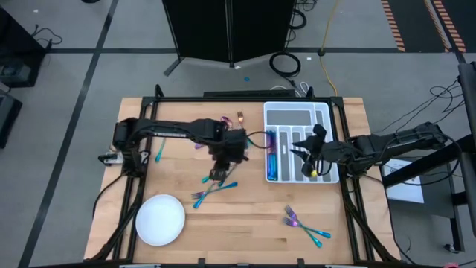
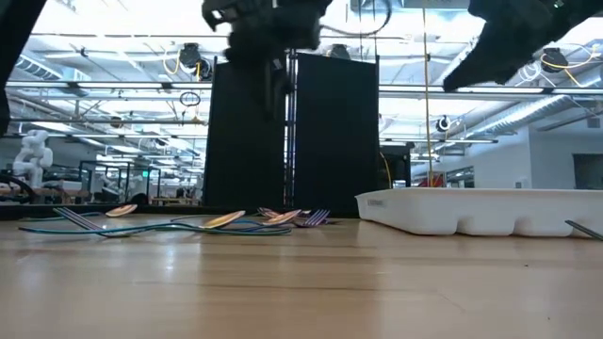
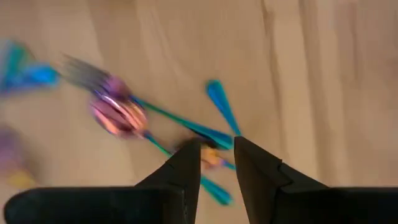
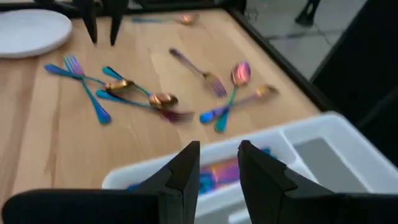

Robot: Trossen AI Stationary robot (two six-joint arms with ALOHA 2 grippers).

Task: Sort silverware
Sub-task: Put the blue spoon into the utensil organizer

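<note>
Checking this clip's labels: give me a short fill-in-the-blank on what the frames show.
1. The round plate sits near the table's front-left corner and holds ____ silverware.
2. The left hand hovers over a loose cluster of silverware with its fingers ____.
3. The right hand is above the white divided ____.
4. Some silverware already lies in the tray, in its ____ slot as seen from above.

Missing words: no; open; tray; leftmost
</note>
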